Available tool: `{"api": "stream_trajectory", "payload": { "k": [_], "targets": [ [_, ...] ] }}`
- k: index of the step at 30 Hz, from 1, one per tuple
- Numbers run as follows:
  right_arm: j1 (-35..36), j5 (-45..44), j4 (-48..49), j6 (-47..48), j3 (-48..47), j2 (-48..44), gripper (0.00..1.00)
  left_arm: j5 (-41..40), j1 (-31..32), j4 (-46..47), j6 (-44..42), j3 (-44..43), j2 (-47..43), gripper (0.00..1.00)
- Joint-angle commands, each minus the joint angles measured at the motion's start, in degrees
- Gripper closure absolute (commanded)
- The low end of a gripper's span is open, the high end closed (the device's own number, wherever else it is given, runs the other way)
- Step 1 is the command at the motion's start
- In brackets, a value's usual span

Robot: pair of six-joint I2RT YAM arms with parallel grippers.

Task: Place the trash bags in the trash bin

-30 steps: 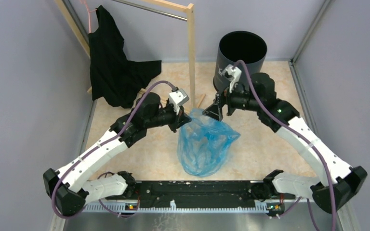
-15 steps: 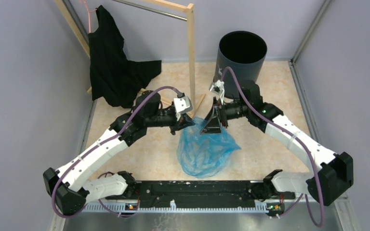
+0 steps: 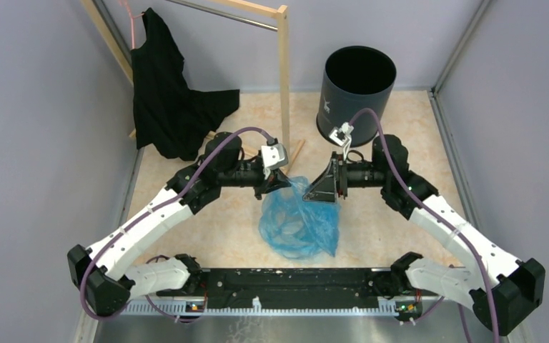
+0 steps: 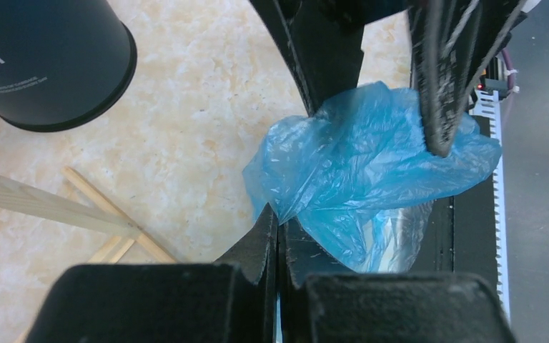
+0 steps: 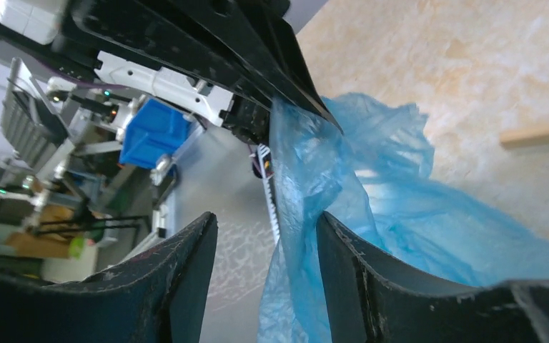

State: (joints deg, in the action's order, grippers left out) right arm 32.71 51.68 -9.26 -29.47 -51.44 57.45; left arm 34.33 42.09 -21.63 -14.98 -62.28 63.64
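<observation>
Light-blue trash bag lies crumpled at the centre of the table, its upper edge lifted and stretched between the two grippers, its bulk sagging toward 6 o'clock. The trash bin stands upright and apart from the bag at about 1 o'clock, mouth open upward, with a white logo on its wall. At 12 o'clock from the bag rises the post of a wooden rack, its foot sticks lying on the table just beyond the bag's top edge. A black garment hangs from the rack at 10 o'clock, well apart from the bag. The rack post stands to the left of the line from bag to bin. The left gripper reaches in from 9 o'clock on a nearly level forearm, its fingers pressed together on the bag's left top corner. The right gripper comes in from 3 o'clock, wrist rolled so its fingers point toward the left one; its jaws stand apart with a fold of the bag between them, the film touching one finger only.
</observation>
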Motion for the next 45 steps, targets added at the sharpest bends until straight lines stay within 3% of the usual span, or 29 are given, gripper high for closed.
{"api": "stream_trajectory", "payload": {
  "k": [1,5,9,17,20,21,24,25,27,29,33,37,42,45],
  "targets": [
    [-0.40,0.25,9.35,-14.32,5.19,-2.84,0.47,4.03,-0.07,1.57,-0.77,-1.41,0.44,1.00],
    [-0.40,1.90,14.12,-19.44,8.51,-5.15,0.52,2.92,-0.07,2.52,-0.57,-0.68,0.22,1.00],
    [-0.38,0.48,11.78,-16.50,8.60,-6.87,0.56,2.20,-0.03,2.97,-0.53,-0.35,-0.34,1.00],
    [-0.38,-5.67,8.69,-11.18,7.70,-6.00,0.81,6.03,-0.07,2.44,0.33,-2.03,0.75,1.00],
    [-0.39,-13.35,0.45,-5.99,4.88,-6.42,0.98,5.14,-0.07,3.29,2.80,-2.24,1.40,1.00],
    [-0.41,-19.70,-2.86,-4.27,3.99,-6.92,1.00,2.97,-0.07,3.24,4.49,-2.62,1.78,0.87],
    [-0.41,-36.68,-11.39,-2.61,3.17,-8.84,1.00,-8.20,-0.07,3.15,10.99,-2.50,2.25,0.37],
    [-0.37,-39.91,-12.45,-2.62,3.56,-9.34,1.00,-11.48,-0.12,3.28,13.26,-1.71,1.97,0.25],
    [-0.38,-45.25,-13.28,-2.69,5.08,-9.99,1.00,-16.07,-0.20,3.03,17.23,0.23,0.88,0.10],
    [-0.52,-49.48,-13.85,-2.69,6.50,-10.03,1.00,-19.93,-0.31,2.81,21.34,2.78,-1.21,0.02],
    [-0.77,-55.60,-16.02,-0.54,7.36,-9.11,1.00,-29.36,-0.95,1.06,30.91,8.82,-7.35,0.01],
    [-0.95,-53.47,-15.59,3.27,7.78,-9.47,1.00,-31.26,-3.55,2.65,41.01,16.91,-12.01,0.01],
    [-0.90,-48.46,-13.98,5.73,9.15,-12.18,1.00,-18.56,-10.84,11.07,49.91,26.98,-12.93,0.06],
    [-0.94,-47.71,-14.12,5.80,9.29,-12.91,1.00,-7.67,-18.31,18.40,54.19,32.12,-11.45,0.16]
  ]
}}
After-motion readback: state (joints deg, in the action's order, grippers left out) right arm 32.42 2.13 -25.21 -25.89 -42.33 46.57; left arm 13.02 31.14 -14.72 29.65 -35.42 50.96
